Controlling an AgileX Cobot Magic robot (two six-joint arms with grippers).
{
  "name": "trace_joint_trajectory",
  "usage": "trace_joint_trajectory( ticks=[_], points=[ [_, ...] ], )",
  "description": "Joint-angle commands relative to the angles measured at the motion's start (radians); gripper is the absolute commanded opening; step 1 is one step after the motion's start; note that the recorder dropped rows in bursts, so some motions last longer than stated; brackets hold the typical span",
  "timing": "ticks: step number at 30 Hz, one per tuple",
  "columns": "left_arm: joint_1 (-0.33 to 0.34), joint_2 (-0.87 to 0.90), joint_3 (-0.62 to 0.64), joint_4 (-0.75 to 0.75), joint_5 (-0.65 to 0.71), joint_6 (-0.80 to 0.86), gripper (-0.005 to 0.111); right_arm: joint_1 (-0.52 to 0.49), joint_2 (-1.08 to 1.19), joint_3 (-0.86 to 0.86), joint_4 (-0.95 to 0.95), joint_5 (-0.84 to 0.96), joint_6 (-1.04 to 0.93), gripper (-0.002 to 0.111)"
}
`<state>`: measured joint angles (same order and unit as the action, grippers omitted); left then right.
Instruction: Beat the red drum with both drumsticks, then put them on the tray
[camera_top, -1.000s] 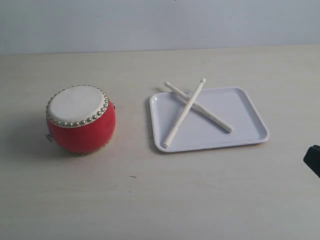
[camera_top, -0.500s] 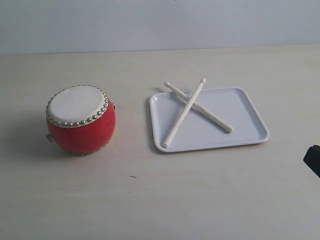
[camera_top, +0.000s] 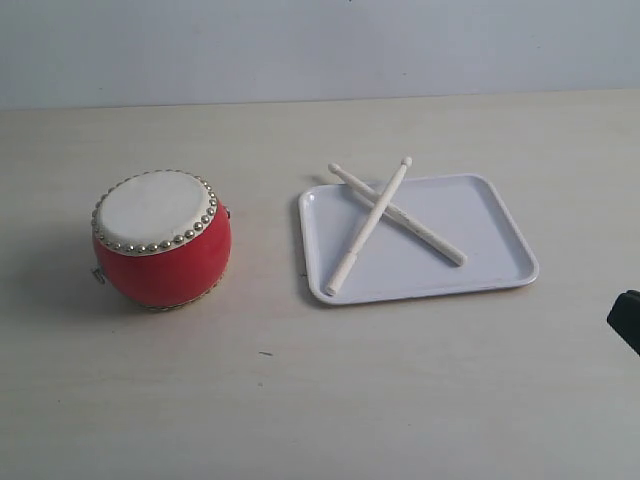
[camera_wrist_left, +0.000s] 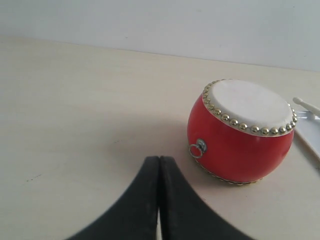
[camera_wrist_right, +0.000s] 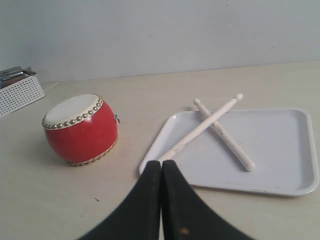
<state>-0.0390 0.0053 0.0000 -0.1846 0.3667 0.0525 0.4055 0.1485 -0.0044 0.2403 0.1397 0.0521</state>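
Observation:
The red drum (camera_top: 161, 238) stands upright on the table's left side, skin top up; it also shows in the left wrist view as the red drum (camera_wrist_left: 242, 132) and in the right wrist view (camera_wrist_right: 80, 129). Two drumsticks (camera_top: 369, 226) (camera_top: 398, 214) lie crossed on the white tray (camera_top: 490, 235) to the drum's right; the sticks (camera_wrist_right: 202, 127) (camera_wrist_right: 225, 136) and tray (camera_wrist_right: 280, 150) show in the right wrist view. My left gripper (camera_wrist_left: 159, 161) is shut and empty, short of the drum. My right gripper (camera_wrist_right: 161, 164) is shut and empty, near the tray's corner.
A white slotted basket (camera_wrist_right: 17, 90) sits off to the left past the drum, outside the exterior view. A dark part of the right arm (camera_top: 626, 320) pokes in at the exterior view's right edge. A pale wall backs the table.

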Motion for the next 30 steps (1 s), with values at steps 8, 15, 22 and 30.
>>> trace_joint_trajectory(
  ticks=[8, 15, 22, 30],
  points=[
    [0.005, -0.005, 0.000, -0.004, -0.004, 0.005, 0.000, 0.002, -0.069, 0.004, -0.013, 0.095, -0.124, 0.000],
    [0.005, -0.005, 0.000, -0.004, -0.004, 0.005, 0.000, 0.002, -0.116, 0.004, -0.013, 0.136, -0.164, 0.000],
    [0.005, -0.005, 0.000, -0.004, -0.004, 0.005, 0.000, -0.011, -0.149, 0.004, -0.010, 0.144, -0.157, 0.000],
    [0.005, -0.005, 0.000, -0.004, -0.004, 0.005, 0.000, -0.058, -0.149, 0.004, -0.011, 0.147, -0.157, 0.000]
  ],
)
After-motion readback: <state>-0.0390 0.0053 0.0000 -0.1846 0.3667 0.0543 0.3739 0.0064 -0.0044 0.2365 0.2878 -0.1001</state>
